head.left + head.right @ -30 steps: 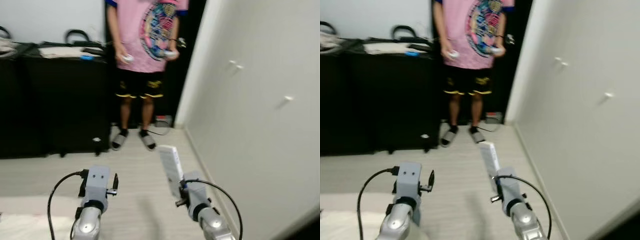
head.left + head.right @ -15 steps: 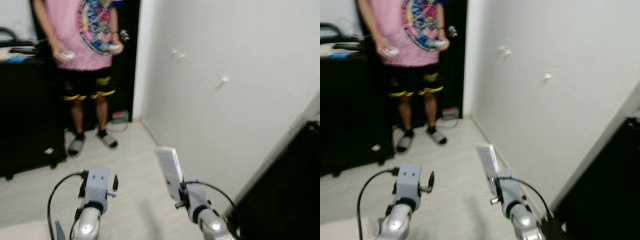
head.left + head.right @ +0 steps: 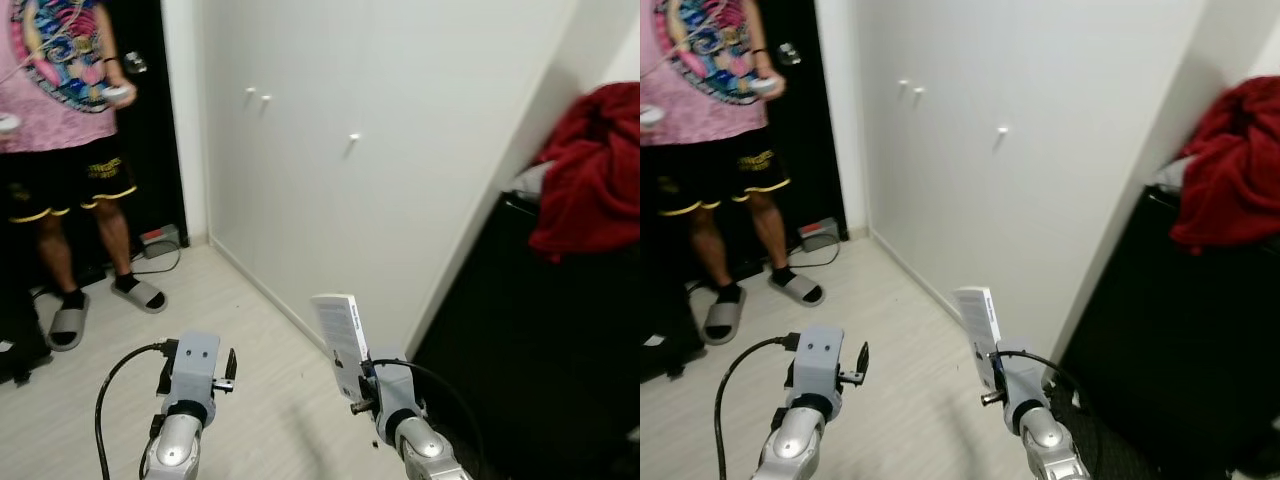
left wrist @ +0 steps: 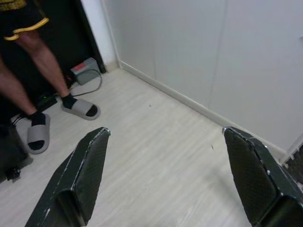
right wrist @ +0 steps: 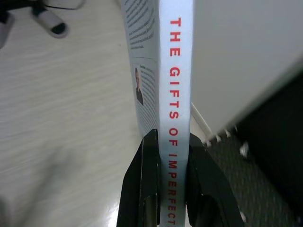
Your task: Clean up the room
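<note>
From my head camera, my right gripper [image 3: 352, 378] carries a white book [image 3: 339, 338] upright in front of me, spine toward me, just short of the white wardrobe [image 3: 380, 130]. Right of the wardrobe stands a black cabinet [image 3: 540, 330] with a red cloth [image 3: 590, 180] heaped on its top. Left of the wardrobe a person [image 3: 55, 120] in a pink shirt stands in a dark doorway, a controller in each hand.

Along my left wrist, my left gripper [image 4: 170, 156] has its two fingers [image 4: 87, 165] spread wide apart with nothing between them, over pale wood floor [image 4: 142, 161] that runs to the wardrobe's base.

Along my right wrist, my two fingers are clamped on the book's lower spine, red lettering running away from me, the wardrobe's bottom edge beyond it.

I judge this to be the carrying step: the book is in hand and needs a home. Next I must pick a resting place, perhaps the black cabinet beside the wardrobe, and walk there keeping the book steady.
</note>
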